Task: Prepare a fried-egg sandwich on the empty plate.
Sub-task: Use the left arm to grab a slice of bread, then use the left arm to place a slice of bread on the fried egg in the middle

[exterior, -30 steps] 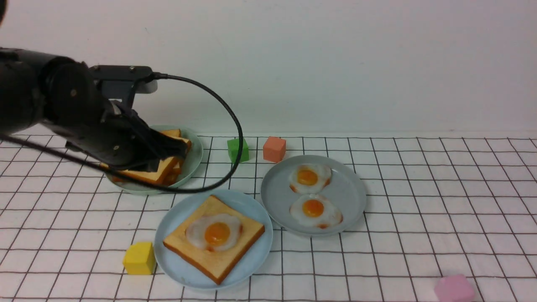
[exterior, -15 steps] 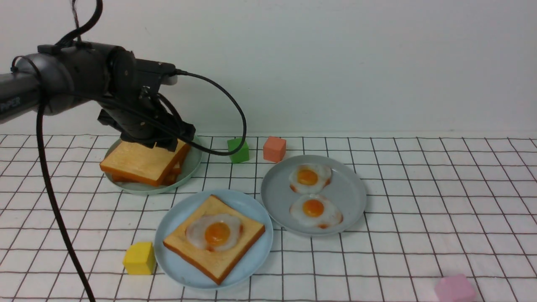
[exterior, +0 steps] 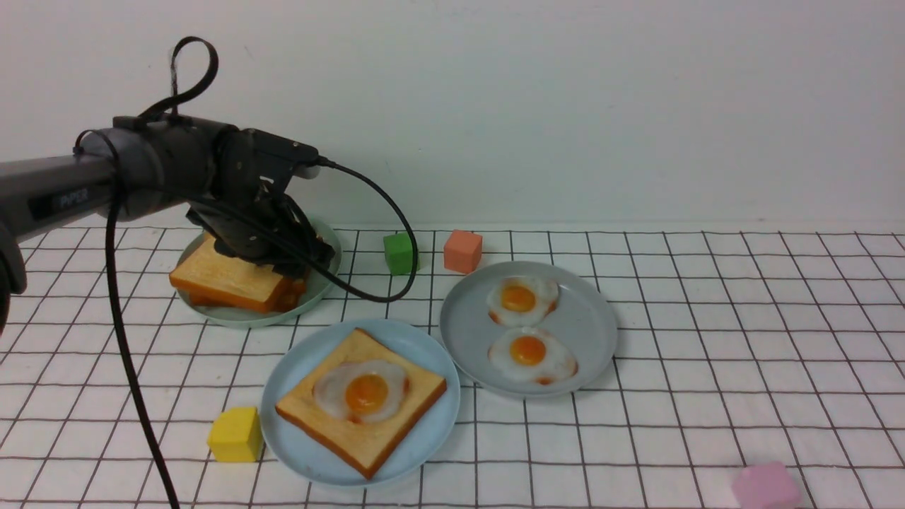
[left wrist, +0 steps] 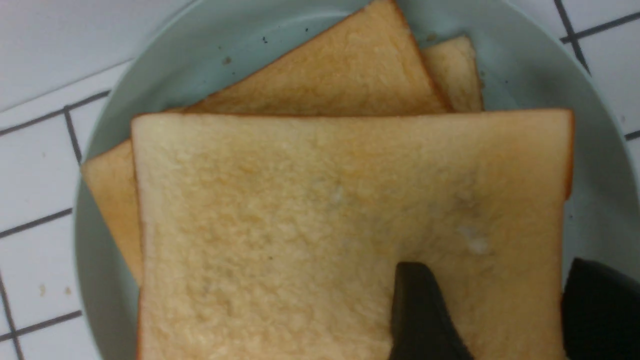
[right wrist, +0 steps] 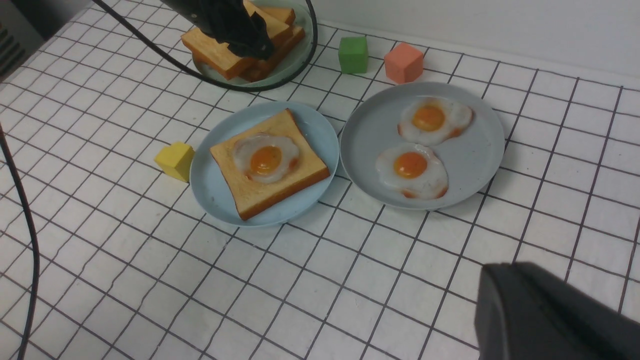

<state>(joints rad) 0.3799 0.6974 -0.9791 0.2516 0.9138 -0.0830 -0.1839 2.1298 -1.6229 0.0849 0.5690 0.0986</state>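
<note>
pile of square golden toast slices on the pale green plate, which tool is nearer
Left: the left tool is above the toast pile; right tool is far off on the robot's near side.

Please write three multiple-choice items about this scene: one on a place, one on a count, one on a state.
1. The yellow cube stands: A) beside the sky-blue plate; B) on a plate; C) on top of another cube.
2. Fried eggs on the grey-blue plate: A) one; B) two; C) three.
3. The jaws of the left gripper above the toast pile are: A) open; B) shut on a slice; C) shut on an egg.

Key: 1A, it stands next to that plate's rim. 2B, two yolks show there. 3A, the left wrist view shows a gap between them.
</note>
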